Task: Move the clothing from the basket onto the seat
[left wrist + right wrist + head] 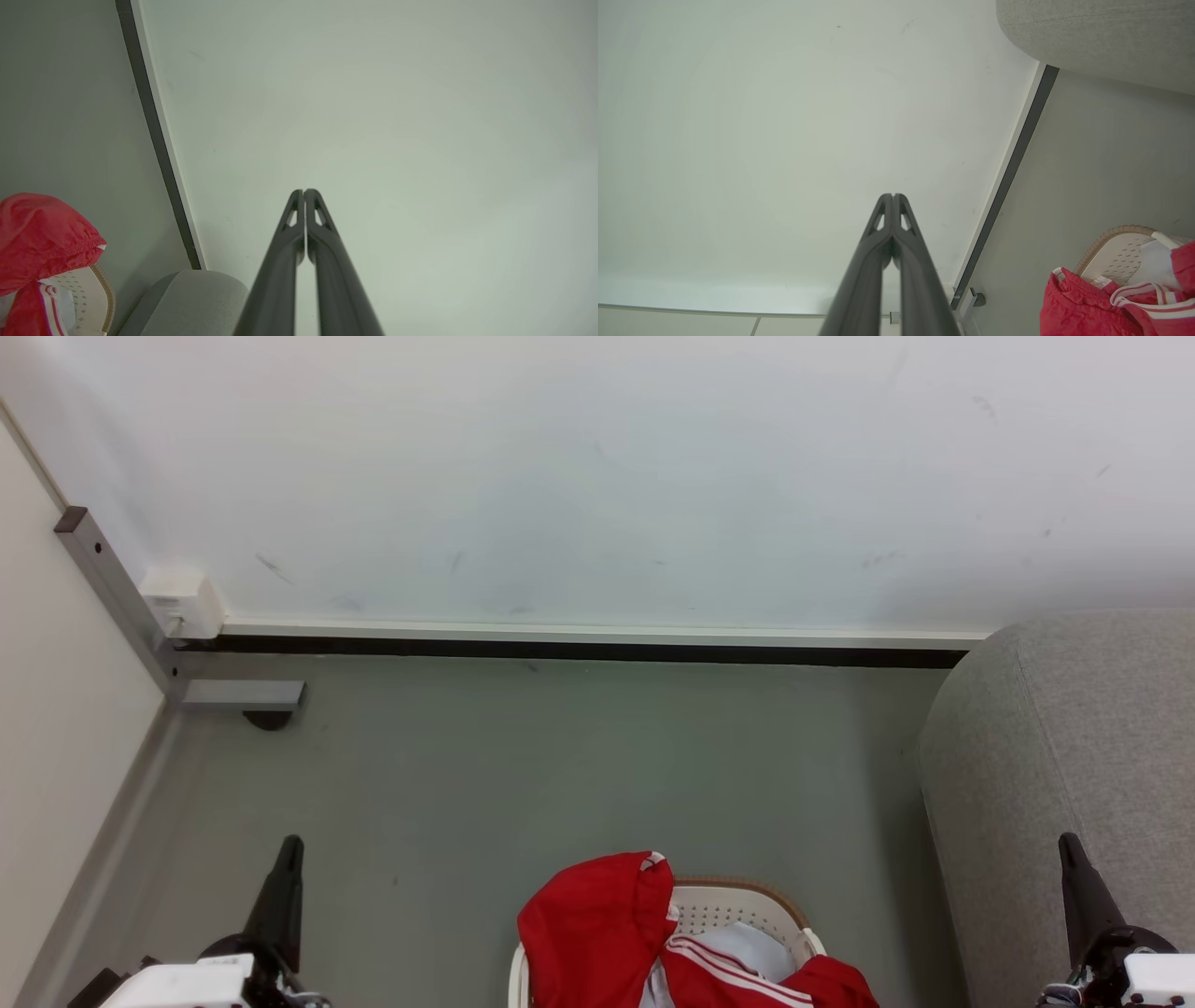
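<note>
Bright red clothing (597,924) with white stripes spills out of the white basket (728,901) at the bottom middle of the head view, draped over its left rim. The clothing (37,238) and basket (88,294) also sit at the left wrist view's lower left, and the clothing (1087,303) and basket (1111,254) at the right wrist view's lower right. The grey seat (1074,775) stands at the right. My left gripper (291,845) is shut and empty, left of the basket. My right gripper (1067,842) is shut and empty in front of the seat. Both gripper tips (303,191) (893,196) point at the white wall.
A white wall (597,476) with a dark baseboard (579,649) runs across the back. A grey metal post with a foot (233,694) and a white box (182,600) stand in the left corner. Grey floor (560,765) lies between the wall and the basket.
</note>
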Robot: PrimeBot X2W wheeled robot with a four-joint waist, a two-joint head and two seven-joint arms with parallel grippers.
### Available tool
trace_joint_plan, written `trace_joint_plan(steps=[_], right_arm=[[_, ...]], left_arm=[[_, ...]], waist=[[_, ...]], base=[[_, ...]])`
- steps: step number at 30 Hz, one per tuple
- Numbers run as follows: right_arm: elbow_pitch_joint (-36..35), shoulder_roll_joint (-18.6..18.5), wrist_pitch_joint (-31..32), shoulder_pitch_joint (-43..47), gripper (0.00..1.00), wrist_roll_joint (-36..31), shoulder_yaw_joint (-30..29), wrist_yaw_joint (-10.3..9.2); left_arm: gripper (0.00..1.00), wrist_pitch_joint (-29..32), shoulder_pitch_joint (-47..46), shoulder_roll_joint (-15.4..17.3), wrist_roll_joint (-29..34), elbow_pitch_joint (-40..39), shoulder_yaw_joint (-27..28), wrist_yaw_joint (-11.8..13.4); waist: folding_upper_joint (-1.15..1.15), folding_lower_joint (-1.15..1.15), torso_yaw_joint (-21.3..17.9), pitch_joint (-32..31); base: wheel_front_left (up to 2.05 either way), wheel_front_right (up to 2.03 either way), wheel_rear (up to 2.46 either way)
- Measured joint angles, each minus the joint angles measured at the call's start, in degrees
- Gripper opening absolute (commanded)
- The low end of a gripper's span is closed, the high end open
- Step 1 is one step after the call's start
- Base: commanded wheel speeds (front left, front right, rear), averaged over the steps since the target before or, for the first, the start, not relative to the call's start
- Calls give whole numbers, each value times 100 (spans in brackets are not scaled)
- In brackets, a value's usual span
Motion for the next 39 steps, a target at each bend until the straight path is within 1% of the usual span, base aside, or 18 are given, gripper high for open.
trace_joint_plan(steps=[5, 6, 15, 19, 22, 28, 39], right_arm=[[0, 0, 0, 0, 0, 1, 0, 0], [18, 5, -2, 7, 100, 0, 2, 0], [116, 58, -202, 140, 100, -103, 210, 0], [122, 53, -314, 140, 100, -419, 276, 0], [97, 49, -393, 140, 100, -787, 291, 0], [-18, 48, -544, 141, 100, -1624, 375, 0], [-177, 5, -788, 152, 100, -3034, 586, 0]], left_arm=[[0, 0, 0, 0, 0, 0, 0, 0], [100, -3, 7, -3, 3, 19, -1, 3], [100, -190, 144, -36, 37, 143, -174, 20], [100, -321, 170, -36, 170, 153, -242, 20], [100, -399, 177, -36, 346, 170, -270, 20], [100, -521, 186, -35, 991, 170, -287, 55], [100, -783, 283, -34, 2405, -51, -333, 322]], waist=[[0, 0, 0, 0], [0, 0, 0, 0], [0, 0, 15, -4], [0, 0, 28, -7], [0, 0, 39, -9], [0, 0, 64, -17], [0, 0, 88, -28]], base=[[0, 0, 0], [0, 0, 0], [0, 0, 0], [0, 0, 0], [0, 0, 0], [0, 0, 0], [0, 0, 0]])
